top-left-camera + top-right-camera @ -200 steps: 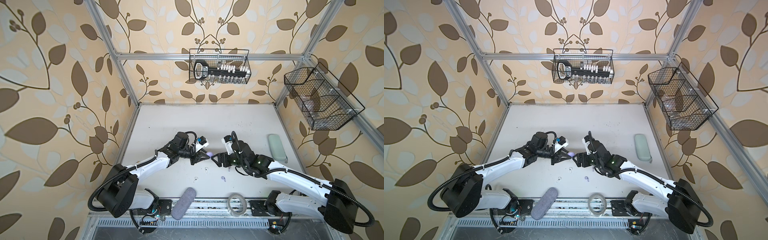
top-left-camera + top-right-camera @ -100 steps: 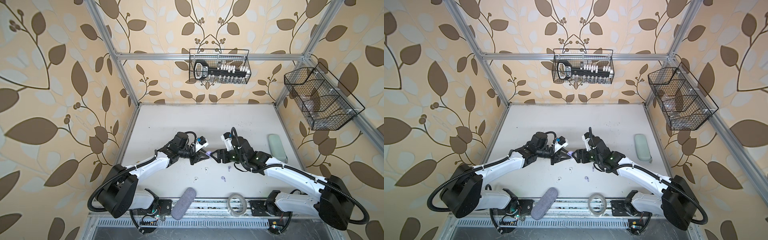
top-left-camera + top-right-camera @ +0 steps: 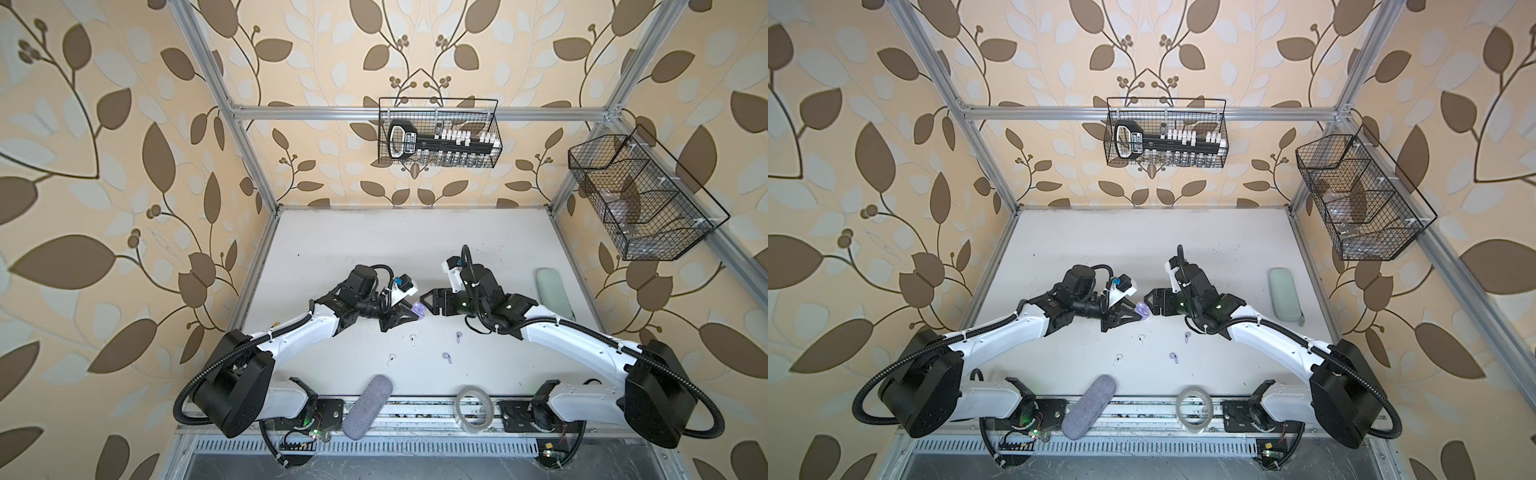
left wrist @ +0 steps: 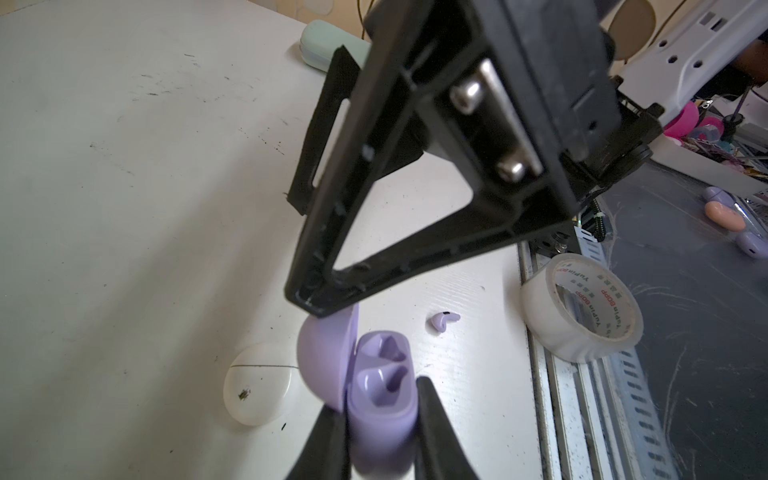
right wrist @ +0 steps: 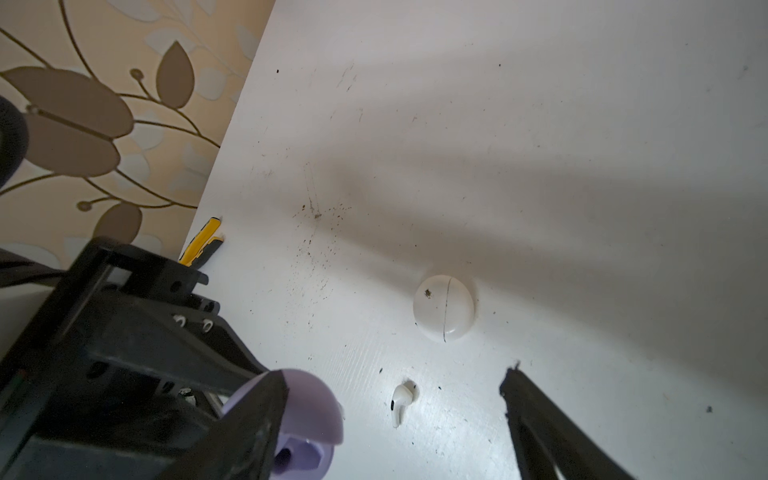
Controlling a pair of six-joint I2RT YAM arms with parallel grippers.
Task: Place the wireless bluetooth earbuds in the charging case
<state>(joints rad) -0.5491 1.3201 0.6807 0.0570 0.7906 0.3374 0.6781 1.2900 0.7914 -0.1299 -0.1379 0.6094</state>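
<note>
My left gripper is shut on the base of a lilac charging case. Its lid stands open and both sockets are empty. In both top views the case hangs between the two grippers. My right gripper is open, and one of its fingers touches the lid's edge. Two white earbuds and two lilac earbuds lie on the table nearer the front. A closed white case rests on the table below the grippers.
A tape roll and a grey pouch sit on the front rail. A mint-green case lies at the right edge. Two wire baskets hang on the walls.
My right gripper has moved a little towards the back, up to the lilac case. The left arm and the earbuds have stayed put.
</note>
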